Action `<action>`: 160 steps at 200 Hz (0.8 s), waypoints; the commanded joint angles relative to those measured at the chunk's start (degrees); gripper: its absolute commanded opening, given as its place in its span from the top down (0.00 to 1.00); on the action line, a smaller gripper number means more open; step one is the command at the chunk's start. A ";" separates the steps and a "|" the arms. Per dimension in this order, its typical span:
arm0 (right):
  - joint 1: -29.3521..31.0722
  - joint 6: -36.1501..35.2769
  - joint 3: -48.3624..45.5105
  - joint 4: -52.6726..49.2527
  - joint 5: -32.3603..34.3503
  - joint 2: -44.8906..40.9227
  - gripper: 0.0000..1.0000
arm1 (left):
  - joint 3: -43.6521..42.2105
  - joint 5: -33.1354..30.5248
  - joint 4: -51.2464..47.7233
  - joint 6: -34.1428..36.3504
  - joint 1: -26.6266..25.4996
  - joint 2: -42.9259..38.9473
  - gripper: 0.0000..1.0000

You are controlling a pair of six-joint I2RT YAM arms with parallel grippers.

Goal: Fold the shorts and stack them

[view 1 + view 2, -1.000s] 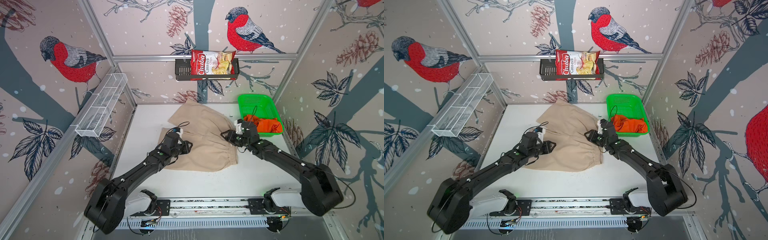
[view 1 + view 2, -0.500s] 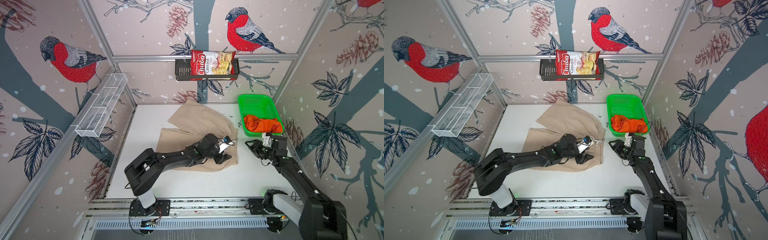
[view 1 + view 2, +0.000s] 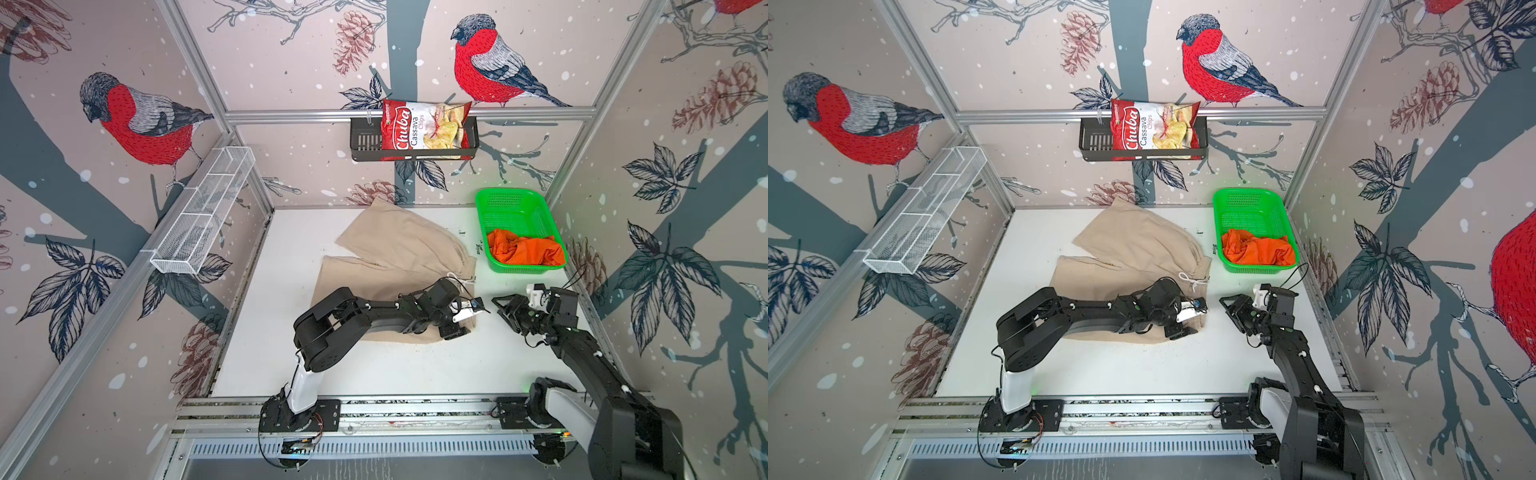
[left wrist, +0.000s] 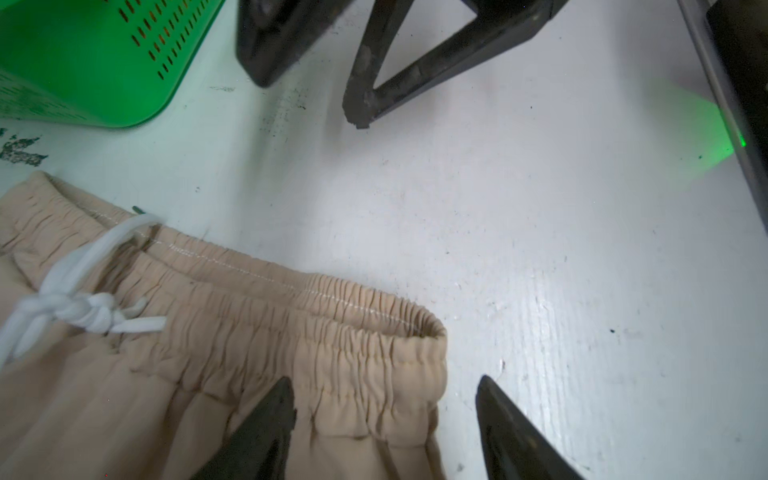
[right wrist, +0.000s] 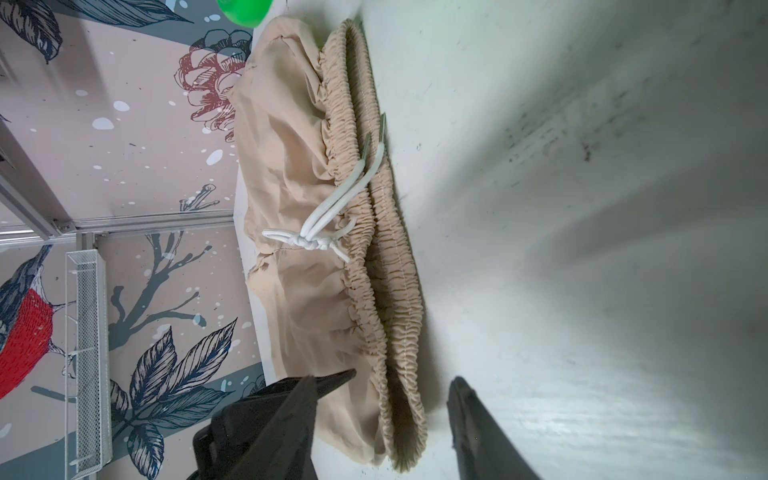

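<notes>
The beige shorts (image 3: pixel 399 253) (image 3: pixel 1133 245) lie spread on the white table, gathered waistband (image 4: pixel 353 332) (image 5: pixel 374 257) to the right, white drawstring (image 4: pixel 79 307) (image 5: pixel 320 237) knotted. My left arm reaches across them; my left gripper (image 3: pixel 469 322) (image 3: pixel 1196 320) (image 4: pixel 384 380) stands open astride the waistband's near corner, gripping nothing. My right gripper (image 3: pixel 503 311) (image 3: pixel 1231 313) (image 5: pixel 382 378) is open just right of that corner, facing it, over bare table. The orange shorts (image 3: pixel 523 251) (image 3: pixel 1258 251) lie crumpled in the green basket (image 3: pixel 519 203) (image 3: pixel 1250 193) (image 4: pixel 104 83).
A chips bag (image 3: pixel 424 129) sits in a black rack on the back wall. A white wire shelf (image 3: pixel 203 216) hangs on the left wall. The arms' rail (image 3: pixel 374 409) runs along the table's front edge. The green basket stands at the back right.
My left arm swung from the shorts' left side across to the waistband's near right corner and its jaws opened wider. My right arm drew back rightward, off the waistband.
</notes>
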 commanded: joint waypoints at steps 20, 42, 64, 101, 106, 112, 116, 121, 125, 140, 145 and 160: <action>0.18 1.07 -0.44 0.69 -2.56 0.35 0.44 | 0.10 -3.48 -0.37 1.06 -0.43 1.64 0.55; 0.82 1.86 -0.72 1.03 -3.81 0.51 0.42 | -0.24 -4.38 0.88 -0.55 -0.43 1.71 0.73; 1.75 3.72 -1.48 2.86 -4.57 0.51 0.41 | -0.19 -3.57 2.10 -2.71 -0.43 1.24 0.86; 4.03 10.48 -4.02 10.34 -7.25 1.73 0.39 | 0.11 -2.83 3.00 -6.77 -0.36 -0.16 1.00; 4.56 11.45 -4.30 11.67 -7.72 2.25 0.39 | -0.14 -2.76 3.40 -7.04 -0.35 -0.37 1.00; 5.27 12.31 -4.41 12.85 -8.03 2.96 0.39 | -0.42 -2.58 3.91 -7.38 -0.34 -0.63 1.00; 5.84 12.74 -4.42 13.45 -8.20 3.39 0.39 | -0.66 -2.49 4.23 -7.61 -0.39 -0.79 1.00; 6.61 13.34 -4.34 14.11 -8.23 4.12 0.39 | -1.03 -2.41 4.69 -7.88 -0.35 -0.98 1.00; 7.22 13.80 -4.26 14.65 -8.26 4.72 0.38 | -1.27 -2.42 5.01 -8.10 -0.37 -1.16 1.00; 9.63 15.57 -4.02 17.33 -8.31 6.99 0.38 | -1.97 -2.39 5.73 -8.61 -0.34 -1.53 1.00; 10.57 16.38 -3.98 18.23 -8.34 7.67 0.37 | -2.16 -2.39 5.94 -8.71 -0.36 -1.69 1.00; 12.81 18.66 -3.80 20.97 -7.78 9.49 0.37 | -2.64 -2.39 6.32 -8.92 -0.27 -1.95 1.00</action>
